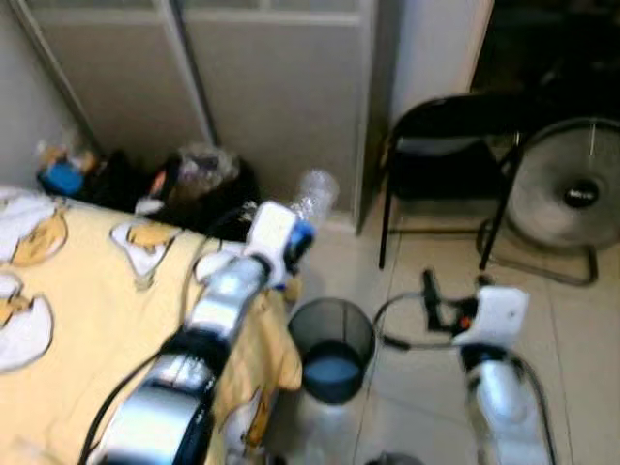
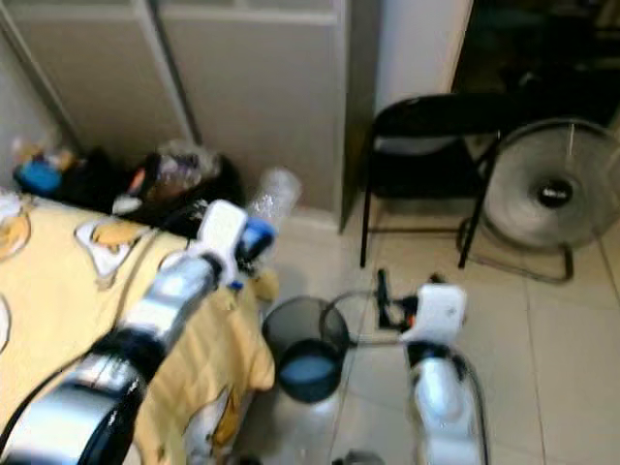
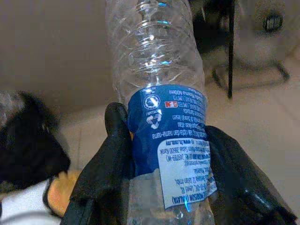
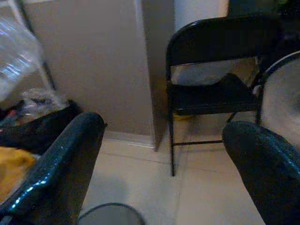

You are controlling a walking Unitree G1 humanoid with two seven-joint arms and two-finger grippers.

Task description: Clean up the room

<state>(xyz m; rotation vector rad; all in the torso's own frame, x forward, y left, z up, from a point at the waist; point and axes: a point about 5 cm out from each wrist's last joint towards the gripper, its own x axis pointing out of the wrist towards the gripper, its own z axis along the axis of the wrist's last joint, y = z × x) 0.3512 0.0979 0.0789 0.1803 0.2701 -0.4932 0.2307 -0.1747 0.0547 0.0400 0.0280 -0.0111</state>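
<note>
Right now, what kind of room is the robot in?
Probably a bedroom in a home. There is a bed with a yellow cartoon sheet, a black folding chair beside a floor fan, and a small mesh wastebasket on the tiled floor. The left hand holds an empty plastic bottle.

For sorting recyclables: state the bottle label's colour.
Blue with a white panel, on the bottle; left wrist view.

Left arm reaches forward and up, left gripper point(image 3: 161, 187) clamped tight. Right arm sits lower, forearm raised, right gripper point(image 4: 159, 154) with fingers spread wide.
</note>
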